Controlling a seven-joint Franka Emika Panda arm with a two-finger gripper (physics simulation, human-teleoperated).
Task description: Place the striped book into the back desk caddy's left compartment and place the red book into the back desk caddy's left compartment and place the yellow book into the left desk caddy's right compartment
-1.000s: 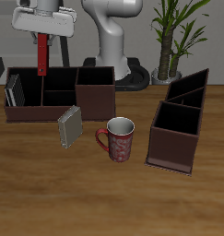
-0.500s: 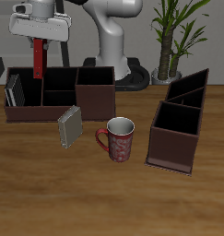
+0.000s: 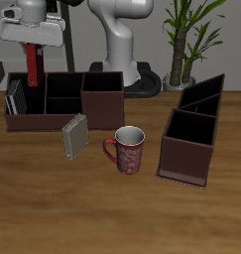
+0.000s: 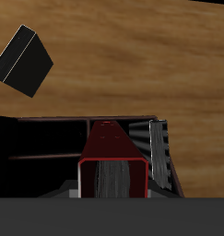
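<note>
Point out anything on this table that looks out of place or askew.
One thing: the yellow book is outside any caddy, standing tilted on the table in front of the back desk caddy, beside the mug. The red book hangs upright in the gripper above that caddy. Nothing looks spilled or damaged.

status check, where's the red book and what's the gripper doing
Gripper shut on red book, hanging above back desk caddy. Striped book already in its end compartment. Yellow book on table, untouched.

Mug [image 3: 127, 149], potted plant [image 3: 183, 40], table [image 3: 53, 208]
</note>
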